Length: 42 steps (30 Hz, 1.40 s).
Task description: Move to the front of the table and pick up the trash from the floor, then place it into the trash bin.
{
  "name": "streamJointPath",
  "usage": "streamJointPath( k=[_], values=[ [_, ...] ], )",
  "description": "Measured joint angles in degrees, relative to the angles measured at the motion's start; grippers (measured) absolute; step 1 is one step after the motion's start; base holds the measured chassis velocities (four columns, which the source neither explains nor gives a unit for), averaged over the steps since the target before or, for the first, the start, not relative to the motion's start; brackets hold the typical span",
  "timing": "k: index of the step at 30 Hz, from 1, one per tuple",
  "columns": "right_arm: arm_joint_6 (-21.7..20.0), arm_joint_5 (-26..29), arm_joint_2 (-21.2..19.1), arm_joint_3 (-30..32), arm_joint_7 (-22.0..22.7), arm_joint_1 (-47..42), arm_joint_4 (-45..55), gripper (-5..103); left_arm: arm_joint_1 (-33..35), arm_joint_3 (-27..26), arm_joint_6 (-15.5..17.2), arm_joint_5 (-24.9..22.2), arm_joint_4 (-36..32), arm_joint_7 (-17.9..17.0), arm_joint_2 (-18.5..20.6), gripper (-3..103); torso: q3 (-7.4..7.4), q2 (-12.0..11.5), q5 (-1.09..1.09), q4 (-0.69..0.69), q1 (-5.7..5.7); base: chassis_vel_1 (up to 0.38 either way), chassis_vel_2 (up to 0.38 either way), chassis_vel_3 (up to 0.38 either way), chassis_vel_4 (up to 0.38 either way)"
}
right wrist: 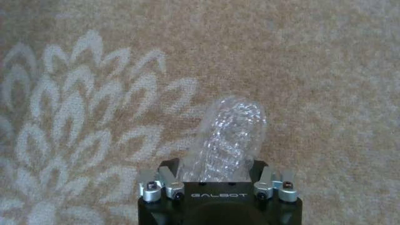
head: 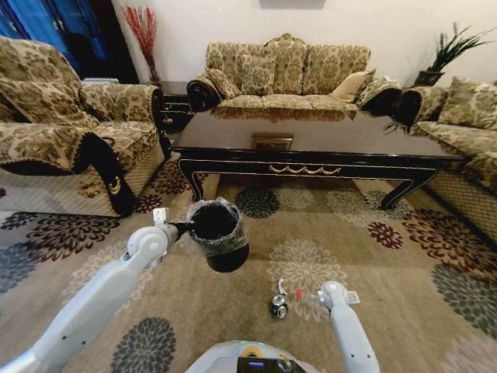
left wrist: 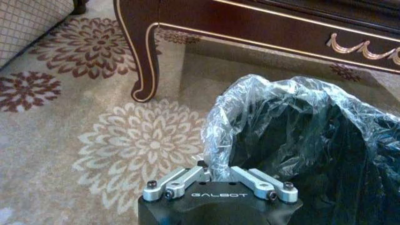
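- Head view: the robot stands on the patterned carpet [head: 365, 241] before the long side of the table [head: 311, 148]. The left gripper [head: 184, 228] holds the trash bin [head: 219, 237] by its near rim, raised and tilted toward the robot, short of the table's front-left leg. The right gripper [head: 311, 297] is low at the carpet beside the robot's base, with the red cap of the clear bottle [head: 300, 294] at its tip. The small dark-and-silver can [head: 279, 305] lies on the carpet just beside it, with a white scrap next to it, probably the crumpled paper.
- Left wrist view: the left gripper [left wrist: 216, 176] is pinched nearly closed on the bin's rim and the clear liner [left wrist: 275, 103] folded over it. The bin [left wrist: 325, 154] hangs in front of the table's curved leg [left wrist: 140, 56].
- Right wrist view: the right gripper [right wrist: 218, 176] has its fingers closing on either side of the bottle [right wrist: 228, 136], which projects forward over the carpet [right wrist: 312, 61].
- Handling, bottle: judged light, thin-walled and slick; it will dent under pressure. Grip across the body, as here, rather than at the cap.
- Handling, bin: judged light and rigid, but the liner film is slippery. The pinch must include the hard rim, not film alone.
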Motion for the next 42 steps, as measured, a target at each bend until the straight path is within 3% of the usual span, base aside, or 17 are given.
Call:
streamJointPath(
  k=[4,7,9,12,16,22,24,25,30,31,34,35,38,42],
  values=[
    [0.05,-0.62,-0.04,-0.38,-0.14,-0.16,0.76,67,-0.19,0.41,0.03,0.02,0.13,0.0,-0.23,3,0.0,0.0,0.03,-0.02,0.0,0.0,0.0,0.0,0.0],
    [0.54,-2.07,-0.3,-1.74,-0.67,-0.89,4.19,56,-0.19,0.8,0.06,0.09,0.16,0.02,-0.34,3,0.0,0.0,0.04,0.01,0.0,0.0,0.0,0.0,0.0],
    [0.84,-2.51,-0.52,-2.44,-0.9,-1.17,5.78,56,-0.09,0.89,0.07,0.14,0.14,0.02,-0.33,3,0.0,0.0,0.04,0.01,0.01,0.0,0.0,0.0,0.0],
    [3.3,-4.97,-2.1,-5.55,-2.31,-1.31,13.14,41,0.91,1.4,0.18,0.34,-0.74,0.08,-0.28,3,0.0,0.0,0.04,0.01,0.01,0.0,0.0,0.0,0.0],
    [5.29,-5.71,-3.69,-7.49,-3.63,0.05,19.48,38,1.96,1.91,0.38,1.01,-1.14,0.08,-0.44,3,0.0,0.0,0.01,0.01,0.0,0.0,0.0,0.0,0.0],
    [10.89,-7.47,-7.63,-12.23,-9.17,3.05,30.49,25,3.06,3.53,0.81,2.19,-1.1,-0.17,-0.97,3,0.0,0.0,0.0,0.02,0.0,0.0,0.0,0.0,0.0],
    [13.72,-8.82,-10.2,-15.93,-13.7,4.26,33.79,22,3.19,4.3,0.9,2.36,-1.01,-0.22,-0.84,3,0.0,0.0,0.02,0.01,0.0,0.0,0.0,0.0,0.0],
    [13.72,-8.82,-10.2,-15.93,-13.7,4.26,33.79,22,3.19,4.3,0.9,2.36,-1.01,-0.22,-0.84,3,0.0,0.0,0.02,0.01,0.0,0.0,0.0,0.0,0.0],
    [23.12,-16.35,-18.47,-27.8,-32.25,7.25,36.57,22,1.06,8.04,1.22,1.35,0.88,-0.34,0.46,3,0.0,0.0,0.01,0.02,0.0,0.0,0.0,0.0,0.0],
    [23.12,-16.35,-18.47,-27.8,-32.25,7.25,36.57,22,1.06,8.04,1.22,1.35,0.88,-0.34,0.46,3,0.0,0.0,0.01,0.02,0.0,0.0,0.0,0.0,0.0],
    [27.47,-20.16,-20.97,-34.62,-40.62,9.57,36.44,22,-2.7,11.75,1.32,0.85,3.1,-0.36,0.28,3,0.0,0.0,0.02,0.02,0.0,0.0,0.0,0.0,0.0],
    [27.47,-20.16,-20.97,-34.62,-40.62,9.57,36.44,22,-2.7,11.75,1.32,0.85,3.1,-0.36,0.28,3,0.0,0.0,0.02,0.02,0.0,0.0,0.0,0.0,0.0],
    [31.0,-24.4,-21.99,-42.16,-47.4,12.13,35.67,22,-7.24,15.0,1.3,0.46,6.15,-0.38,-0.99,3,0.0,0.0,0.01,0.01,0.0,0.0,0.0,0.0,0.0],
    [32.36,-27.22,-21.79,-46.53,-49.21,13.37,35.0,22,-9.71,16.44,1.29,0.12,8.23,-0.39,-2.17,3,0.0,0.0,0.02,0.01,0.0,0.0,0.0,0.0,0.0]
  ],
)
